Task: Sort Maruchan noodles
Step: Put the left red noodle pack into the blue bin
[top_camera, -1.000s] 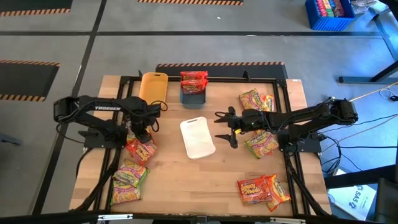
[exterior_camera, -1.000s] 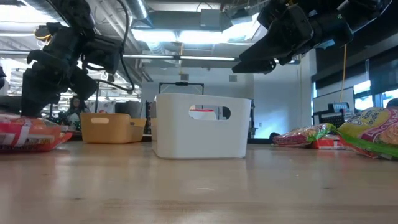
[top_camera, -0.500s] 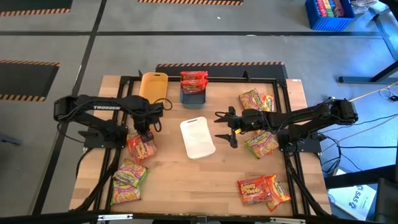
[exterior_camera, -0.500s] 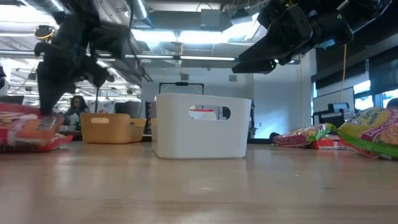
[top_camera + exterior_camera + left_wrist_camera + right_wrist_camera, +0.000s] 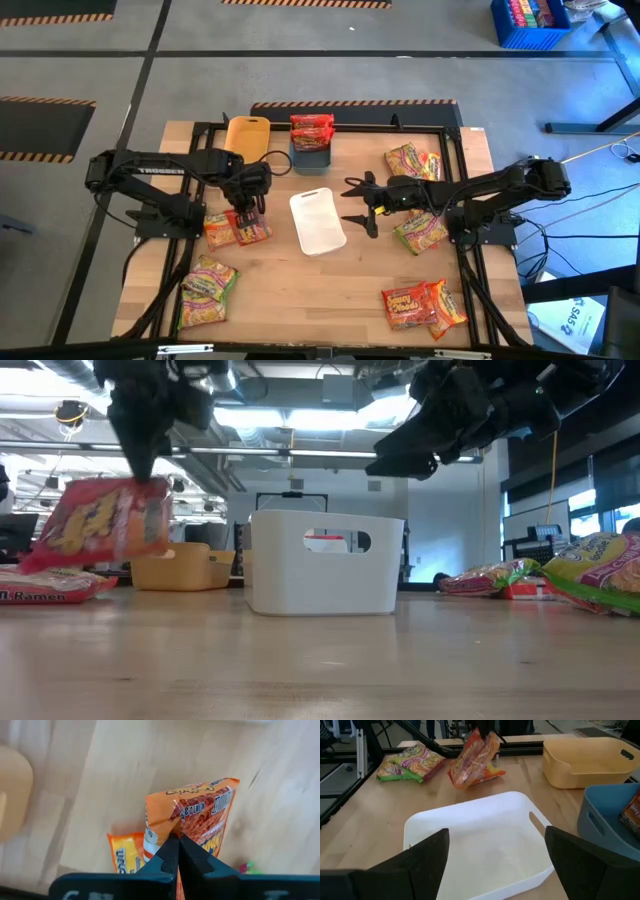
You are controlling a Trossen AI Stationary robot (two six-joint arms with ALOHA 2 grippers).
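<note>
My left claw (image 5: 249,207) has just pinched shut on an orange packet (image 5: 252,226) and lifted it off the bench (image 5: 300,290), so one sort is underway. A second orange packet (image 5: 219,229) lies below. My right claw (image 5: 362,205) waits open near the white tray (image 5: 317,222). I count three trays: yellow tray (image 5: 246,138), blue tray (image 5: 310,156), white.

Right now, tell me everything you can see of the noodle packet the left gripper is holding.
The orange packet is a flat, crinkly plastic ramen pack with red and dark print. The left gripper, shut, pinches it at one edge, so it hangs clear above the table beside the white tray. A second orange packet lies on the wood nearby. Nothing else touches the held one.
</note>
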